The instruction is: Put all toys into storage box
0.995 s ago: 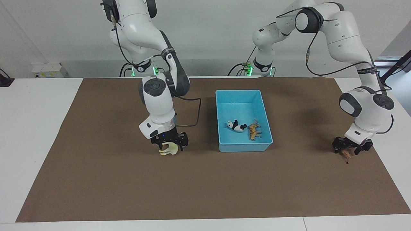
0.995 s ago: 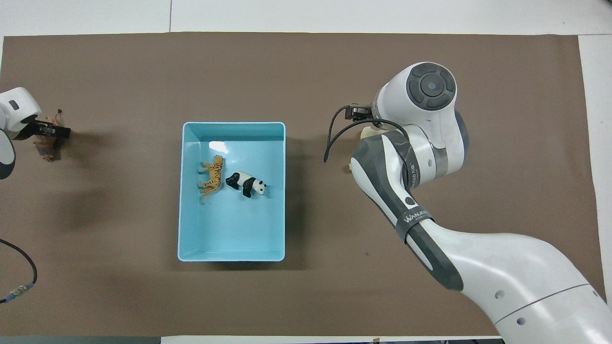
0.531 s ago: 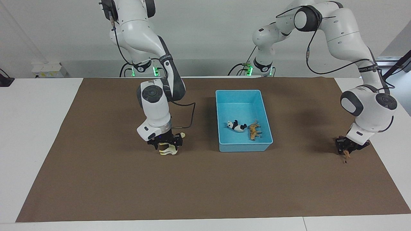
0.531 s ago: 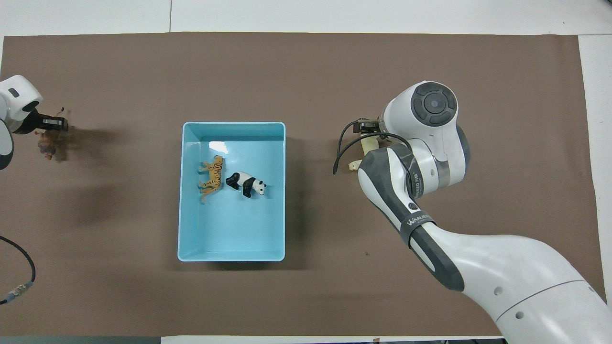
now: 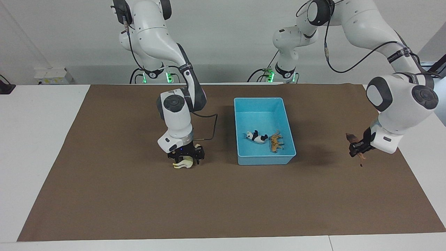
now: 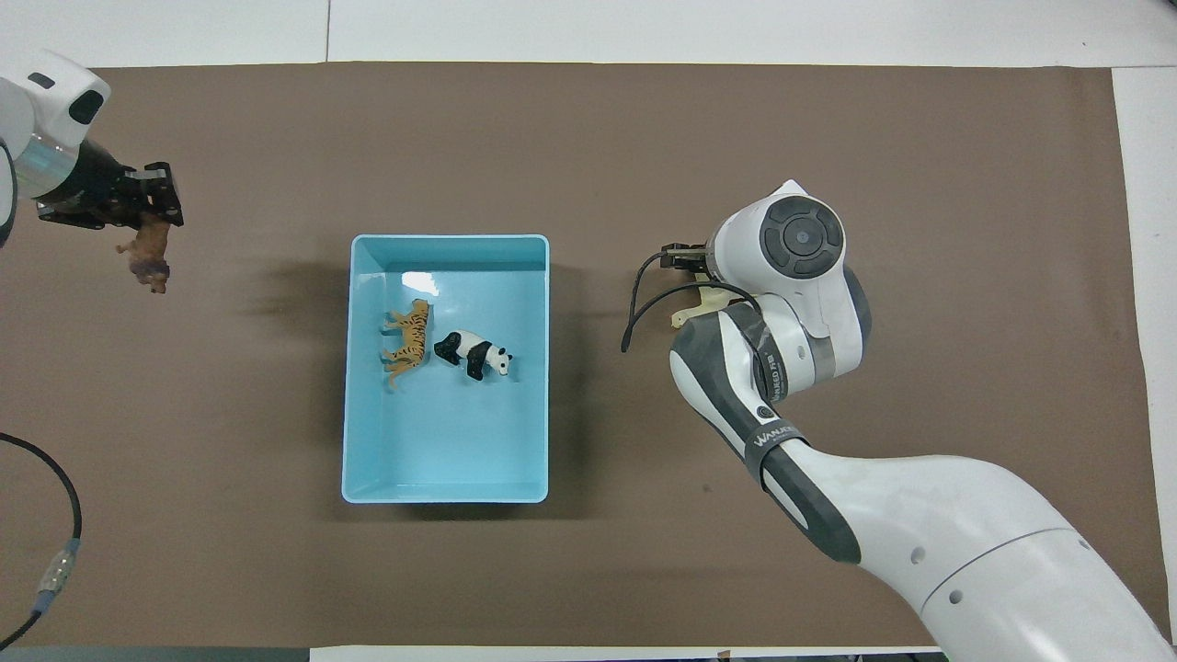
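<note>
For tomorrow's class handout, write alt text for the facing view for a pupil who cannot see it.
The left gripper holds a dark brown plastic lion figurine in the air over the brown mat, while the right gripper, jaws open, is down around a cream plastic long-necked animal figurine. Between them, a light blue plastic storage box holds a black-and-white panda figurine and an orange striped tiger figurine.

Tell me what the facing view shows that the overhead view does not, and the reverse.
Only the facing view shows both arm bases. Only the overhead view shows the storage box floor from straight above. Both show the panda and tiger inside, and the left gripper holding the brown toy aloft.
</note>
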Tool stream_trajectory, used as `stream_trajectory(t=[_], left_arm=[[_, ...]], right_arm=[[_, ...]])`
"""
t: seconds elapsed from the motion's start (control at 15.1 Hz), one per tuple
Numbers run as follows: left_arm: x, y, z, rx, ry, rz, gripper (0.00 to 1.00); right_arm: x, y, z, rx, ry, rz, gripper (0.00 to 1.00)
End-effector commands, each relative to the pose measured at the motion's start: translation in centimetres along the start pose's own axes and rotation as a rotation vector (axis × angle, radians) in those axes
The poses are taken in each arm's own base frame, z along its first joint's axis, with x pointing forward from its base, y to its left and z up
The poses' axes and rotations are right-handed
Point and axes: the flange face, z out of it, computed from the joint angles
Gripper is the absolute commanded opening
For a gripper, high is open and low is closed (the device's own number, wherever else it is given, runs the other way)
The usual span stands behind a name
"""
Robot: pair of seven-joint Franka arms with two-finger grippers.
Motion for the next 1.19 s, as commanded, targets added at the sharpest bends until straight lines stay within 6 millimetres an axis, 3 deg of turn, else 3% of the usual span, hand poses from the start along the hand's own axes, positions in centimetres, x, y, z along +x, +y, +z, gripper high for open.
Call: stream_trajectory(t=[0.0, 0.07, 0.2, 0.33, 0.46, 0.53, 0.6, 0.8, 0.99, 1.13], left_arm=[[-7.2, 7.6, -0.3, 0.026, -0.058, -0.174, 0.0], [-9.4, 10.4, 0.6, 0.033, -0.078, -0.216, 0.0], [-13.8, 15.4, 2.6, 0.02, -0.07, -0.293, 0.0], [-18.2, 18.6, 5.2, 0.016, -0.044, -0.354, 0.0], [-21.3, 18.8, 8.4, -0.012, -0.006, -0.34, 0.0], [-21.5, 18.4, 8.9, -0.023, 0.006, -0.335, 0.28], [-21.5, 18.3, 9.0, -0.024, 0.007, -0.333, 0.97], [-20.4, 18.9, 7.3, -0.053, 0.034, -0.326, 1.0], [-18.5, 18.5, 3.8, -0.075, 0.074, -0.252, 1.0], [-15.7, 15.4, 0.5, -0.059, 0.064, -0.196, 1.0]], right_arm=[[-0.9, 0.9, 0.5, 0.005, 0.019, 0.014, 0.71], [-0.9, 0.9, 0.4, 0.005, 0.016, 0.02, 0.04], [-0.9, 0.5, 0.2, 0.005, -0.003, 0.036, 0.0], [0.2, 0.2, -1.2, -0.012, -0.029, 0.03, 0.0], [1.9, -1.2, -4.0, -0.02, -0.053, 0.028, 0.0], [2.8, -1.9, -5.6, -0.022, -0.063, 0.026, 0.0], [3.6, -1.8, -7.1, -0.026, -0.07, 0.029, 0.0], [5.6, -2.5, -15.3, -0.023, -0.104, 0.038, 0.0], [5.7, -4.2, -23.2, -0.012, -0.111, 0.079, 0.0], [5.4, -6.3, -26.8, 0.042, -0.108, 0.155, 0.0]])
